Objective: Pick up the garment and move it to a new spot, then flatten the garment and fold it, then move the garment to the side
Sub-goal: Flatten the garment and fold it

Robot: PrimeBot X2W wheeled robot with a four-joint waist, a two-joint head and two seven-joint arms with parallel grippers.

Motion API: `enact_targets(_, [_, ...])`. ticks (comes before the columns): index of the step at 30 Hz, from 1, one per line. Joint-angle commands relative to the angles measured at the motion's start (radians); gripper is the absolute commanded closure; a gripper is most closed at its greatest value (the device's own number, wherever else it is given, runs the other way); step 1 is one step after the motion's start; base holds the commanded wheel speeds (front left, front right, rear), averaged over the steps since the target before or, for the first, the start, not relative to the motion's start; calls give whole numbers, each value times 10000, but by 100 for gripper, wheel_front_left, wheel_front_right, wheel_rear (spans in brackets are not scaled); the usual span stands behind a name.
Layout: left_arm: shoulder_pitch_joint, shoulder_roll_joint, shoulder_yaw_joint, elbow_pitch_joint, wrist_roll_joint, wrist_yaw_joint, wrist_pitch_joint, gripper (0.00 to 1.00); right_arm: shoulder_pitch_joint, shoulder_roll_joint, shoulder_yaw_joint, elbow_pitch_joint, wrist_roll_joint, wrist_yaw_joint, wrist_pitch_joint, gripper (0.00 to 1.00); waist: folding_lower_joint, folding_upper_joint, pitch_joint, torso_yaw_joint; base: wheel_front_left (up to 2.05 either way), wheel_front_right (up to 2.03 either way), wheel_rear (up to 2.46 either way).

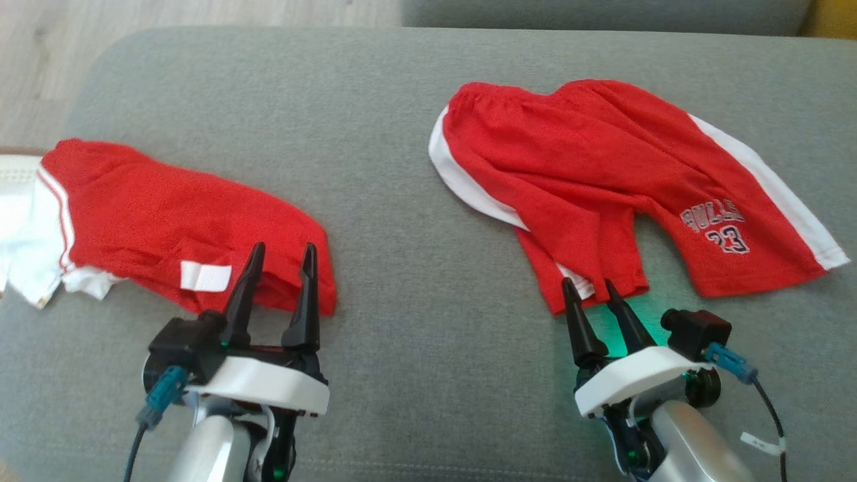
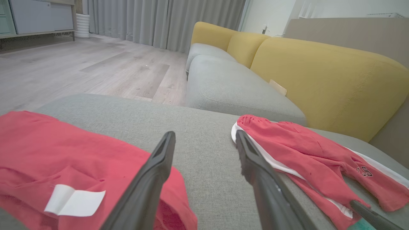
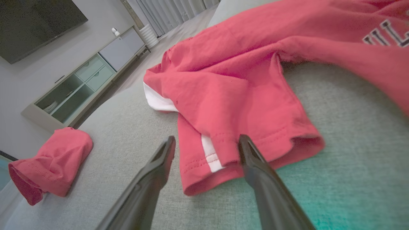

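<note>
Red shorts (image 1: 589, 154) with white side stripes and a "23" print lie spread out at the right of the grey cushion (image 1: 402, 201). They also show in the left wrist view (image 2: 306, 150) and the right wrist view (image 3: 230, 73). My right gripper (image 1: 589, 282) is open at the hem of the near leg, and that hem lies between its fingertips (image 3: 207, 138). A second red garment (image 1: 161, 214), folded and bearing a white label, lies at the left (image 2: 48, 150). My left gripper (image 1: 283, 248) is open over its right edge (image 2: 205, 134) and holds nothing.
A white cloth (image 1: 20, 221) lies under the folded garment at the cushion's left edge. Yellow backrests (image 2: 319, 83) and another grey seat (image 2: 230, 86) stand beyond. Wood floor (image 2: 80, 70) lies past the cushion's far edge, and a low cabinet (image 3: 80, 86) stands by the wall.
</note>
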Motion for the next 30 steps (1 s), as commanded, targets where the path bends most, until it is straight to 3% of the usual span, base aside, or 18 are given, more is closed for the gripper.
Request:
enact_targets(1, [-464, 19, 280, -254, -96, 72, -53, 0, -409, -18, 287, 63, 107, -7, -66, 0, 0, 0, 50, 157, 0, 0, 0])
enact_targets(7, [-403, 19, 304, -179, -133, 121, -53, 0, -513, -18, 313, 320, -63, -7, -102, 0, 0, 0, -34, 214, 0, 0, 0])
enact_targets(21, [-254, 19, 88, -102, -202, 216, -53, 0, 463, -18, 989, -781, -253, -7, -109, 0, 0, 0, -398, -133, 0, 0, 0])
enact_targets(30, [-233, 18, 71, -28, -106, 154, -53, 0, 348, -18, 551, -416, -210, -7, -110, 0, 0, 0, -406, -119, 0, 0, 0])
